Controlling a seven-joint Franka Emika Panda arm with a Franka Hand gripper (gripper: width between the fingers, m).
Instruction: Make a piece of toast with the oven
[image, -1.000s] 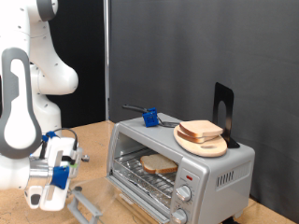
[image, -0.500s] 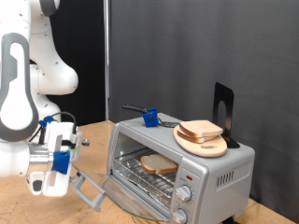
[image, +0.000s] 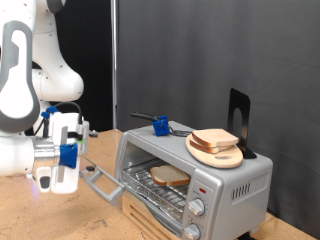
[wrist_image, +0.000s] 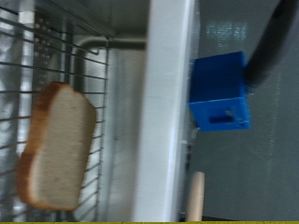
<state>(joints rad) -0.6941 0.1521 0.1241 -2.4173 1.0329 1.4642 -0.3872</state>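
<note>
A: Toast, 1 pc: thin pale bread slice w/ tan-brown crust (image: 170, 177), lying flat on wire rack (image: 158, 186) inside boxy silver-grey countertop toaster oven (image: 232, 184). Wrist view confirms: same slice (wrist_image: 56, 147) on the rack bars.

B: Door?

A: Glass-front door (image: 118, 186), hinged at base, part-raised, handle end out at 9 o'clock of oven in exterior view. Vs 1 s ago: handle sat low by the tabletop, now lifted well up; white gripper w/ blue fittings (image: 62, 160) has risen w/ it, just beside the handle. Reads as door being swung shut w/ bread loaded – judgement only.

B: Gripper state?

A: Fingers not resolvable in either view; can't tell whether spread or closed, or whether gripping the handle.

B: Other stock?

A: On oven top: round wooden plate w/ stacked bread slices (image: 214, 146), 3 o'clock side; blue-handled dark utensil (image: 158, 125), 10 o'clock side; black upright stand (image: 238, 118) behind plate. Two round knobs (image: 196, 208) at oven front, right end.
</note>
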